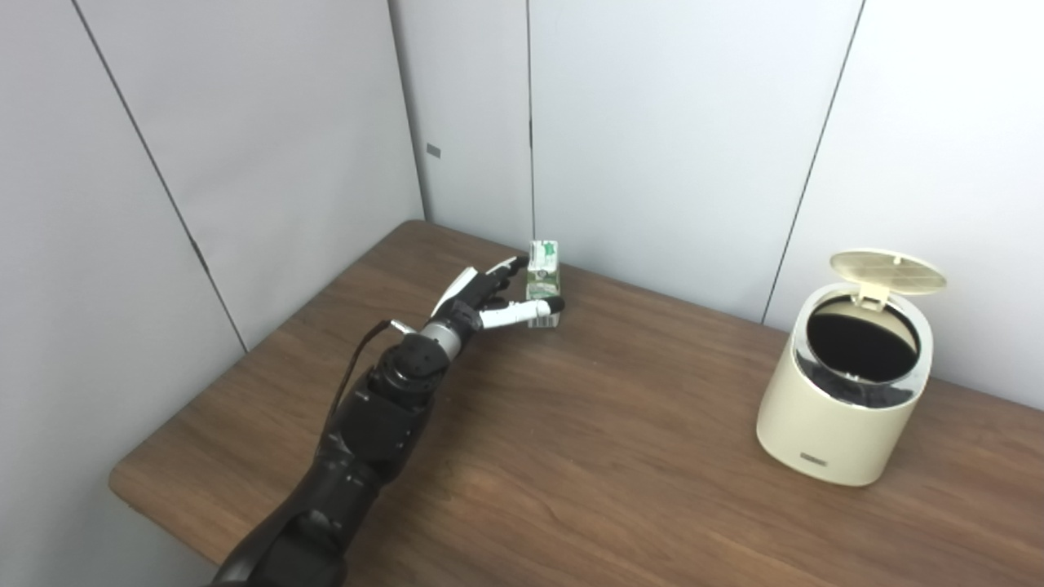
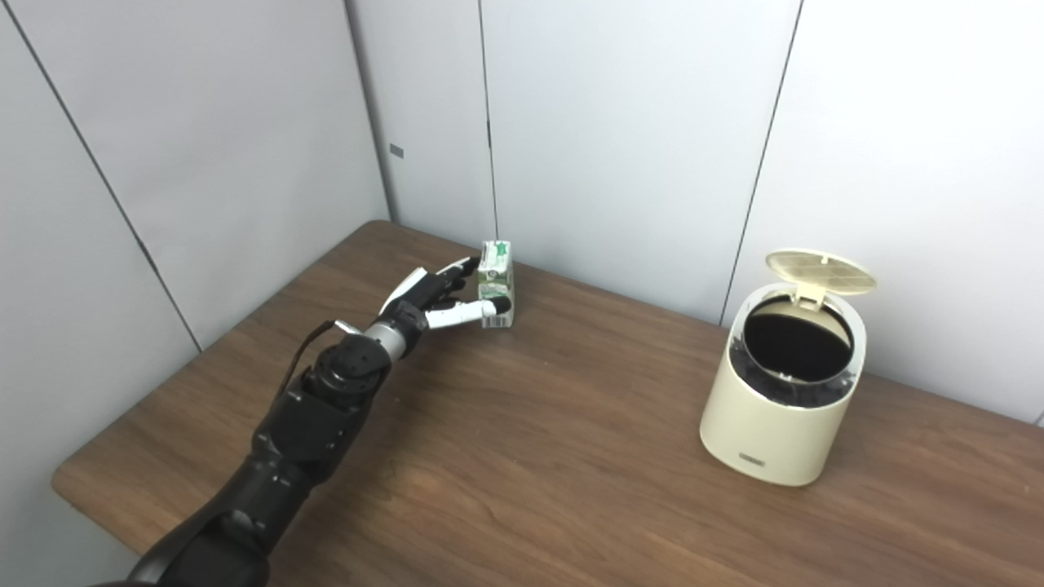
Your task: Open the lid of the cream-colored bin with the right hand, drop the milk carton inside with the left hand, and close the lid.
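Already the cream-colored bin (image 1: 840,391) at the right stood with its lid (image 1: 887,271) raised. Near the back wall, the milk carton (image 1: 544,283) stood upright on the wooden table (image 1: 587,456), the left hand (image 1: 489,302) reaching it, fingers spread around but not clamped. Lifting, dropping and closing remained. No right hand showed.
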Available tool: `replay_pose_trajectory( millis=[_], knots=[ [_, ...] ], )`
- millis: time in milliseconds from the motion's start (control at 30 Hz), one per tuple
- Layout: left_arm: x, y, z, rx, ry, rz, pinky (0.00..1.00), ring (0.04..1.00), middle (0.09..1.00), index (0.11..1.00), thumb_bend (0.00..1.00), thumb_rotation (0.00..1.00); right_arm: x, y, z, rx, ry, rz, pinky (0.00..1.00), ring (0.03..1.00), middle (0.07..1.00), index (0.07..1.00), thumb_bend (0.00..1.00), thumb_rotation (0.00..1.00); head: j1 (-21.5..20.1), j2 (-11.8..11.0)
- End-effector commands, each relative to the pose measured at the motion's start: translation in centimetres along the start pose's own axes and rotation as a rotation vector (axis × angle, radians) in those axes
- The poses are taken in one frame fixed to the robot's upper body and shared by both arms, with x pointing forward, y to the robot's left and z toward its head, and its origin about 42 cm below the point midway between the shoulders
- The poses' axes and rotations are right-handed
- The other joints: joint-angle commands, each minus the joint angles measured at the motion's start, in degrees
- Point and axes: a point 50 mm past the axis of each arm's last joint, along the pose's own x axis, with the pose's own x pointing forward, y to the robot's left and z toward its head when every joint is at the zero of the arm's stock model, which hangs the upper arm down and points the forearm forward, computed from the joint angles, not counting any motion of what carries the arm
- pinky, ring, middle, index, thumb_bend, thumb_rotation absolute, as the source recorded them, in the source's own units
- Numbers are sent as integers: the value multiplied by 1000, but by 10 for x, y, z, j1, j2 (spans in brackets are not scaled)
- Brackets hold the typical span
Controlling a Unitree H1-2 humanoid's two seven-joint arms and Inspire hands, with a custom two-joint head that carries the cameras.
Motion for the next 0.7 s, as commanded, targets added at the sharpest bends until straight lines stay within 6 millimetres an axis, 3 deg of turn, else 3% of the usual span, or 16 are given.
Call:
replay_pose_trajectory(
  millis=[0, 667],
  knots=[
    [9, 3, 12, -1, -7, -8, 938, 1000, 1000, 1000, 1000, 501, 2, -11, 4, -7, -53, -36, 402, 589, 629, 494, 479, 167, -1, 0],
    [14, 5, 16, -26, -6, 9, 984, 1000, 1000, 1000, 1000, 481, -19, -20, 0, -29, -33, -11, 376, 575, 622, 491, 484, 171, -21, 4]
  ],
)
